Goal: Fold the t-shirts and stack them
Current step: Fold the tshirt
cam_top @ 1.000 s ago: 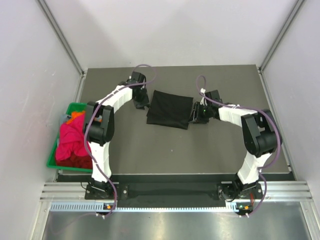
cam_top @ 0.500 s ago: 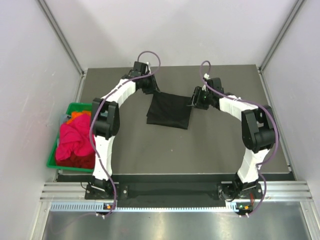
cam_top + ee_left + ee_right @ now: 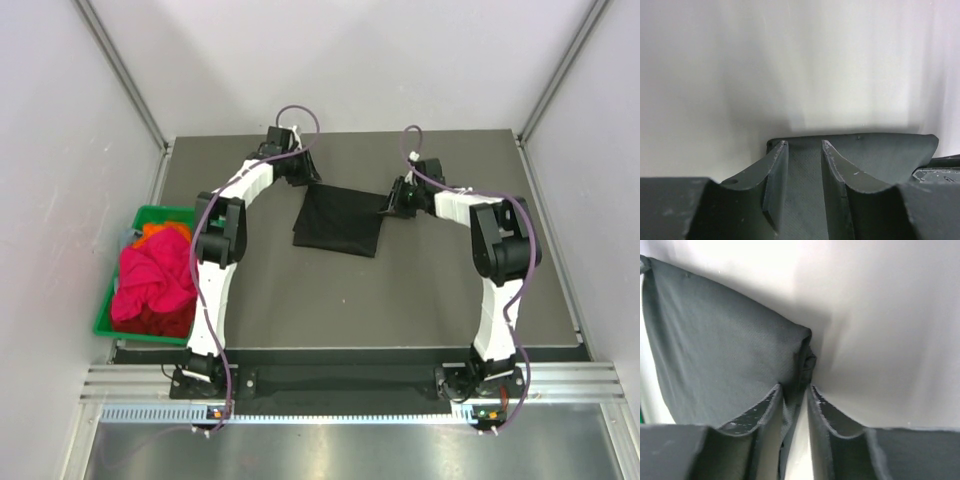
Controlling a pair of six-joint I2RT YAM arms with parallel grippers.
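Observation:
A black t-shirt (image 3: 338,222), folded into a rough square, lies flat on the middle of the table. My left gripper (image 3: 305,180) is at its far left corner and my right gripper (image 3: 392,203) is at its far right corner. In the left wrist view the left gripper (image 3: 804,145) stands narrowly apart with black cloth (image 3: 880,155) filling the gap. In the right wrist view the right gripper (image 3: 794,387) is nearly closed on a folded edge of the cloth (image 3: 715,340). Magenta (image 3: 150,278), orange (image 3: 160,230) and red (image 3: 165,320) shirts lie heaped at the left.
A green plastic bin (image 3: 104,318) at the table's left edge holds the heaped shirts. White walls close in the table on the left, back and right. Purple cables loop above both wrists.
Both grippers have moved from the shirt's side edges away from the bases to its far corners. The shirt's outline has barely changed.

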